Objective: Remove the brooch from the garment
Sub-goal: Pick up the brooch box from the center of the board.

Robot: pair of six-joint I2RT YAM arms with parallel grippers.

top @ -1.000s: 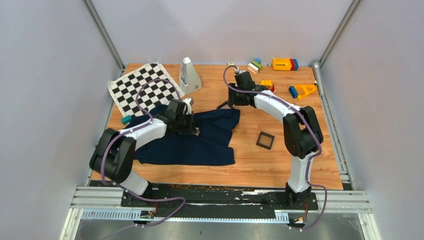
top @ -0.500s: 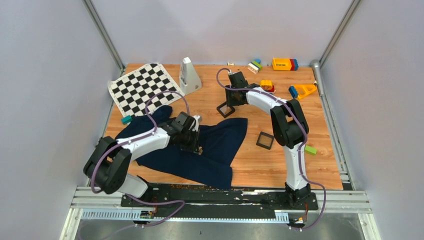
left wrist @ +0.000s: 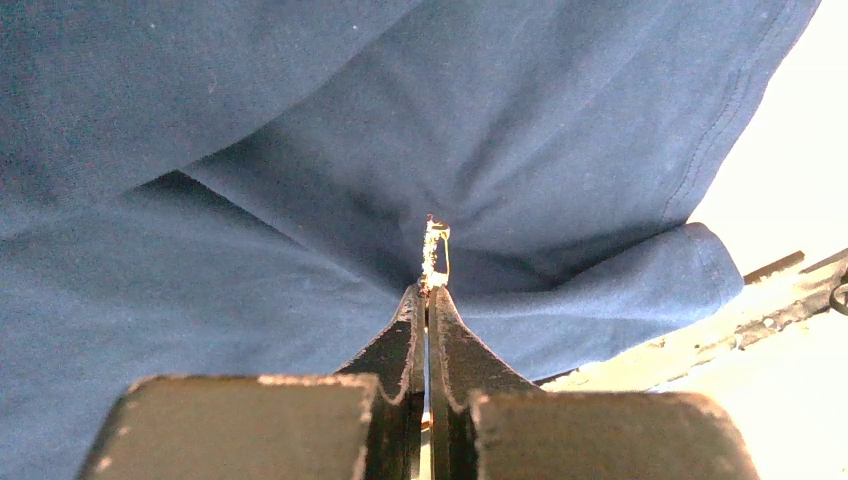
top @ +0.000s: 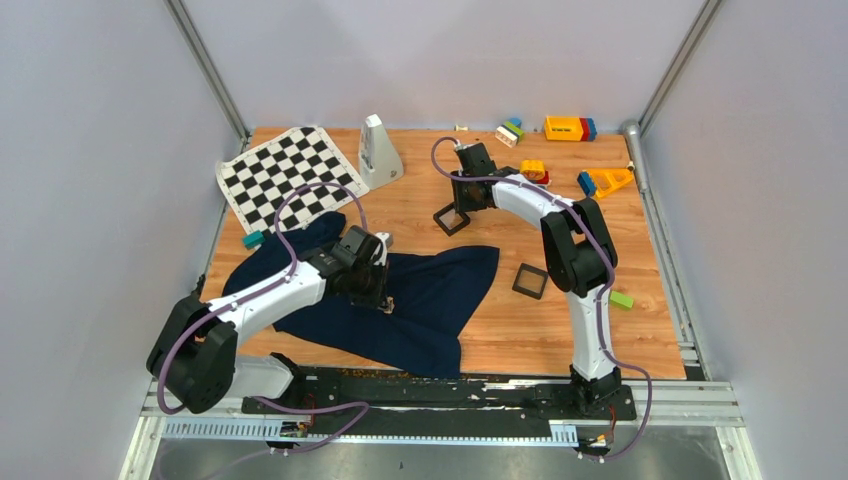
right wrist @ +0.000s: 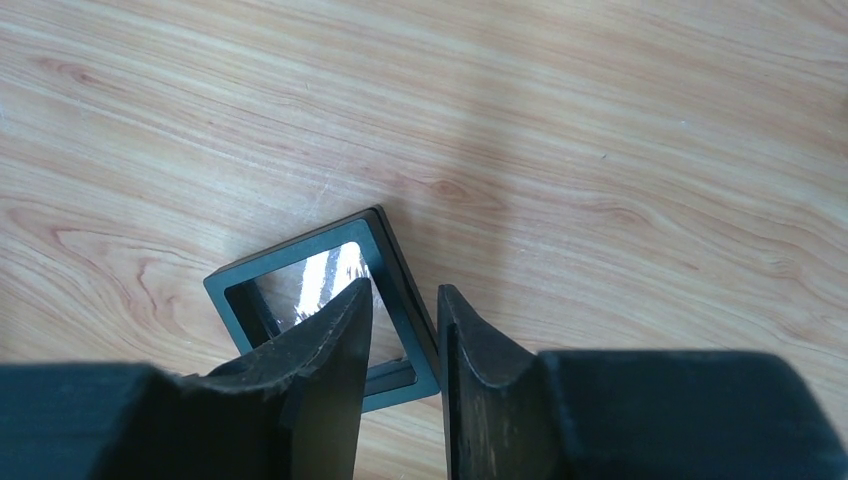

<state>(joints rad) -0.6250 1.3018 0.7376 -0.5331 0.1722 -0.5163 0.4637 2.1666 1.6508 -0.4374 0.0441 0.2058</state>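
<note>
Left fingers [left wrist: 405, 330] clamp the brooch [left wrist: 434, 255] to pull it off the garment [left wrist: 250, 150]. Right fingers [right wrist: 340, 340] straddle a black frame [right wrist: 292, 250]; can't tell if they're gripping it.

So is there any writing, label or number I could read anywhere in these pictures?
None that can be read.
The garment is plain navy, no print in view.
The chequered mat has squares only.
The toy blocks and the white pyramid at the back: too small to tell.
The black frame under the right hand: no marking.
The brooch pinched by the left hand: too small to tell.
</note>
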